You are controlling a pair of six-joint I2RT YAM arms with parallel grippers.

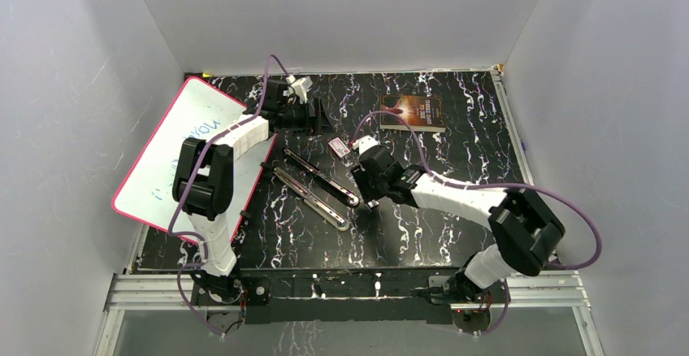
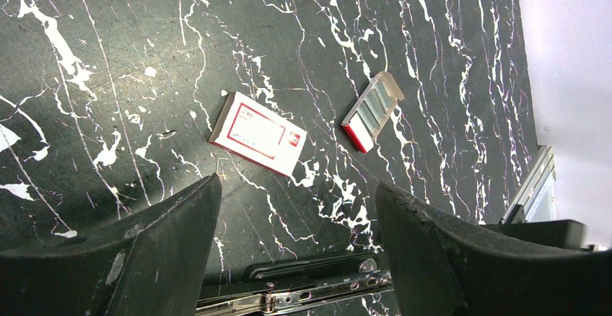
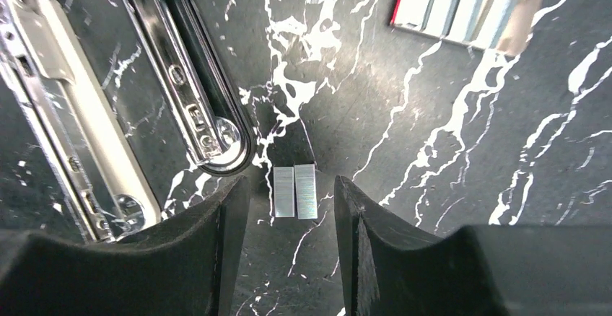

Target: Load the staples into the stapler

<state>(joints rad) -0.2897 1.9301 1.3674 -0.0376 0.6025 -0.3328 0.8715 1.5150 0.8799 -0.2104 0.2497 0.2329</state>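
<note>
1. Black marble-pattern worktop [image 1: 422,234] with white veins carried everything; grey walls on three sides.
2. Stapler [image 1: 317,187] lay swung fully open at frame centre of the top view, two long arms side by side running diagonally from upper left to lower right; chrome rail arm nearer the bottom, black arm above it.
3. Staples [image 3: 296,191]: two short silvery strips lay flat on the worktop, side by side and touching, low centre of the right wrist view, just off the rounded end of the stapler's black arm.
4. Right gripper [image 3: 292,247] sat over those strips, jaws spread, one finger on each side of them; neither finger visibly touched the strips, nothing pinched.
5. Left gripper [image 2: 297,237] sat at upper centre of the top view, jaws spread wide, nothing between them; stapler end showed below the fingers in the left wrist view.
6. Staple box sleeve [image 2: 258,133], white with red border, lay centre of the left wrist view; its open tray [image 2: 373,110] with more strips lay apart to the right.
7. Whiteboard [image 1: 175,141] with red edge leaned at left of the top view; a dark book [image 1: 413,113] lay at upper centre-right.
</note>
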